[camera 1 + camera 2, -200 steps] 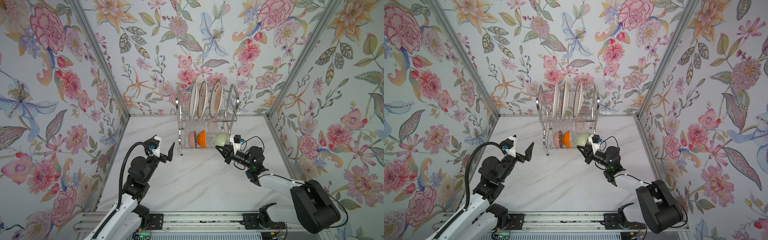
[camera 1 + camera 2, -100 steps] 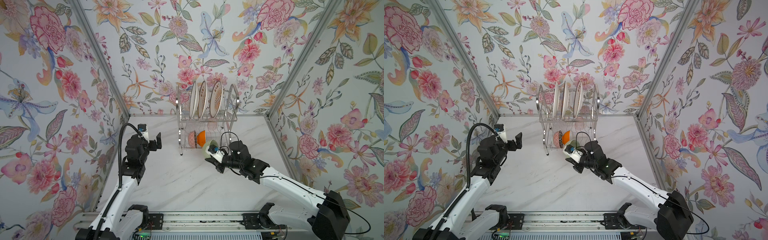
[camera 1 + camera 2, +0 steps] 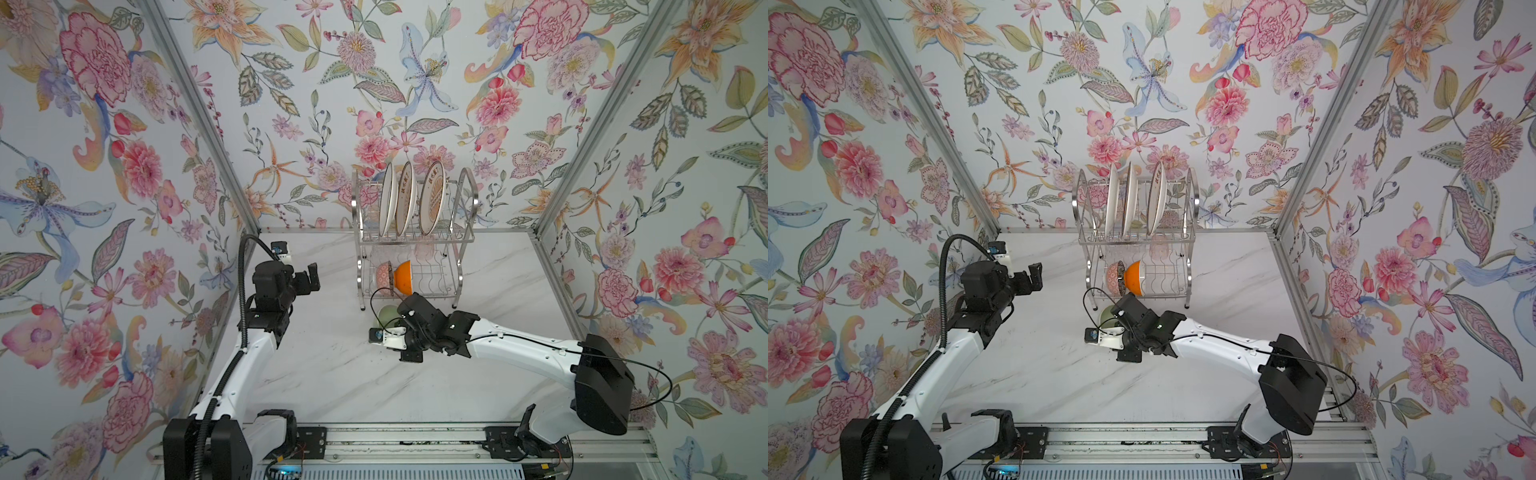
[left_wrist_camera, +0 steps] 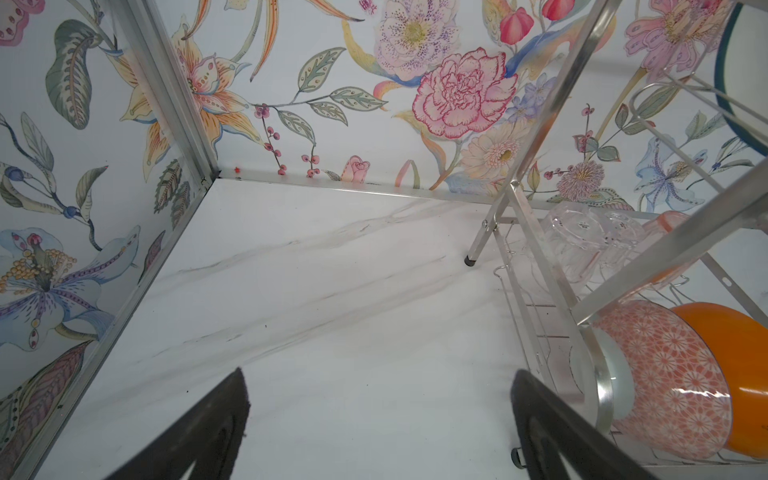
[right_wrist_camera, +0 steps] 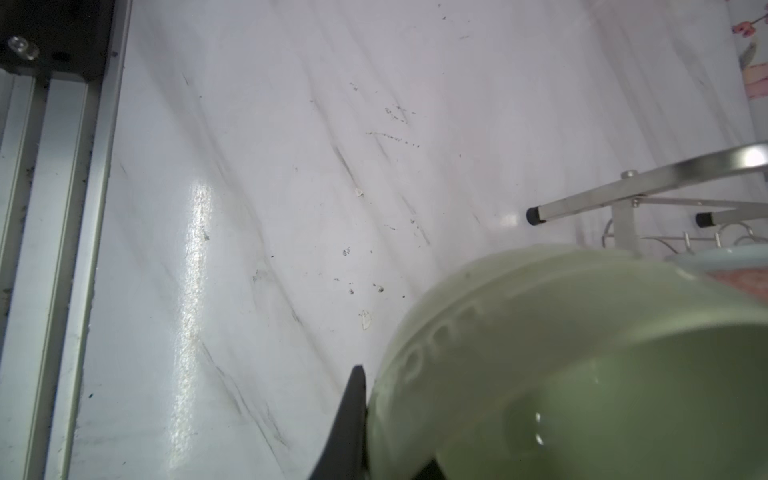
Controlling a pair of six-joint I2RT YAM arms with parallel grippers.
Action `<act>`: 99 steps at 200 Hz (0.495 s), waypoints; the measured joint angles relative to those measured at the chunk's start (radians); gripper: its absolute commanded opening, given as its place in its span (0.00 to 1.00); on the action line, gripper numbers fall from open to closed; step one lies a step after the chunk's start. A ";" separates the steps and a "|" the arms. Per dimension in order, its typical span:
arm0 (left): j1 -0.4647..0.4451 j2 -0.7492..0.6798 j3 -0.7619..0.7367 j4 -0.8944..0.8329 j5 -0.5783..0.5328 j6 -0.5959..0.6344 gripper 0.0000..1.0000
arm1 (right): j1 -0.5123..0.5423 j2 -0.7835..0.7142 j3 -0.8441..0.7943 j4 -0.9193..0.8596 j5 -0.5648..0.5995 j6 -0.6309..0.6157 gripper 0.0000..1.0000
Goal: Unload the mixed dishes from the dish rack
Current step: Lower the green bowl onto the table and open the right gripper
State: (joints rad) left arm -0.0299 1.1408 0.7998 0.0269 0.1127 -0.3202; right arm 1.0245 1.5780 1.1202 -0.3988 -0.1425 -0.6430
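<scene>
A: Biggest first?

B: Dish rack (image 3: 457, 239), at the back of the table (image 3: 332, 374): stiff wire, light, apt to slide if bumped (so no leaning on it). Next, three plates (image 3: 432, 203), on edge in the upper slots: hard, glossy, breakable. Best pinched at the top rim and lifted straight up.

A: And the bowls?

B: Patterned bowl (image 3: 384, 274) and orange bowl (image 3: 404, 276), on their sides and touching, on the lower shelf. Pale green bowl (image 3: 387, 316) out of the rack, by the front leg on the left arm's side, low over the table. Clamped at its rim by the right gripper (image 3: 398, 316), fingers drawn narrow. Touching the marble or not, cannot tell. Slick glaze and a one-sided pinch, so probably prone to swing.

A: Smallest?

B: Clear cups (image 4: 582, 237) and a pink-tinted cup (image 4: 665, 222), behind the bowls under the upper shelf. Light, slippery.

A: Left gripper (image 3: 308, 279)?

B: Spread wide, empty, beside the rack.

A: Different from a second ago?

B: Green bowl then at the lower shelf's right end, now across and down. Left gripper then nearer mid-table, now farther from the rack.
</scene>
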 measured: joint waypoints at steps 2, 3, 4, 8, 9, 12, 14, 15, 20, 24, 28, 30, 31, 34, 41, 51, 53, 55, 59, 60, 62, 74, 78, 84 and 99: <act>0.002 0.001 0.000 -0.001 0.000 -0.002 0.99 | 0.003 0.006 0.005 -0.003 0.002 -0.004 0.00; 0.002 0.002 0.000 -0.002 0.000 -0.003 0.99 | 0.004 0.009 0.006 -0.003 0.002 -0.008 0.00; 0.003 0.003 0.000 -0.003 0.001 -0.003 0.99 | 0.006 0.014 0.010 -0.006 0.005 -0.011 0.00; 0.006 0.004 0.000 -0.006 0.003 -0.004 0.99 | 0.010 0.026 0.020 -0.010 0.008 -0.018 0.00; 0.006 0.004 0.000 -0.007 0.003 -0.005 0.99 | 0.011 0.029 0.022 -0.011 0.010 -0.019 0.00; 0.008 0.005 0.000 -0.009 0.003 -0.008 0.99 | 0.016 0.040 0.031 -0.015 0.012 -0.028 0.00; 0.009 0.006 0.000 -0.011 0.003 -0.009 0.99 | 0.018 0.044 0.035 -0.017 0.014 -0.032 0.00; 0.010 0.006 0.000 -0.012 0.003 -0.010 0.99 | 0.018 0.046 0.036 -0.018 0.015 -0.032 0.00; 0.012 0.008 0.000 -0.016 0.003 -0.011 0.99 | 0.023 0.061 0.048 -0.025 0.022 -0.046 0.00; 0.013 0.010 0.000 -0.017 0.003 -0.014 0.99 | 0.027 0.071 0.055 -0.027 0.026 -0.054 0.00; 0.015 0.012 0.000 -0.019 0.003 -0.014 0.99 | 0.030 0.080 0.062 -0.032 0.029 -0.063 0.00; 0.016 0.013 0.000 -0.020 0.003 -0.014 0.99 | 0.031 0.084 0.066 -0.035 0.031 -0.066 0.00; 0.017 0.013 0.000 -0.020 0.003 -0.014 0.99 | 0.032 0.086 0.067 -0.036 0.031 -0.068 0.00; 0.017 0.014 0.000 -0.023 0.003 -0.015 0.99 | 0.034 0.090 0.071 -0.040 0.034 -0.076 0.00; 0.019 0.017 0.000 -0.026 0.002 -0.014 0.99 | 0.040 0.109 0.089 -0.054 0.043 -0.092 0.00; 0.020 0.019 -0.002 -0.027 0.001 -0.014 1.00 | 0.048 0.138 0.117 -0.068 0.057 -0.113 0.00; 0.020 0.019 -0.002 -0.027 -0.001 -0.014 0.99 | 0.048 0.142 0.121 -0.069 0.059 -0.116 0.00; 0.020 0.020 -0.002 -0.027 -0.001 -0.014 0.99 | 0.049 0.145 0.125 -0.070 0.060 -0.119 0.00; 0.020 0.021 -0.003 -0.027 -0.004 -0.014 0.99 | 0.053 0.162 0.138 -0.073 0.067 -0.129 0.00; 0.020 0.021 -0.003 -0.027 -0.005 -0.014 0.99 | 0.054 0.164 0.140 -0.074 0.068 -0.131 0.00; 0.020 0.021 -0.003 -0.027 -0.006 -0.014 0.99 | 0.056 0.172 0.147 -0.077 0.072 -0.137 0.00; 0.021 0.025 -0.005 -0.027 -0.016 -0.013 0.99 | 0.064 0.206 0.177 -0.089 0.084 -0.155 0.00; 0.022 0.026 -0.005 -0.027 -0.016 -0.013 0.99 | 0.066 0.212 0.184 -0.092 0.085 -0.159 0.00; 0.023 0.029 -0.005 -0.028 -0.018 -0.010 0.99 | 0.071 0.233 0.200 -0.097 0.091 -0.169 0.00; 0.024 0.036 -0.005 -0.034 -0.027 -0.009 0.99 | 0.080 0.273 0.234 -0.111 0.098 -0.189 0.00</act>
State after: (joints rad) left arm -0.0055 1.1767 0.7944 -0.0074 0.0860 -0.3294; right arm 1.1042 1.8511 1.3544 -0.5102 -0.0448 -0.8322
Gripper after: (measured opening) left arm 0.994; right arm 0.100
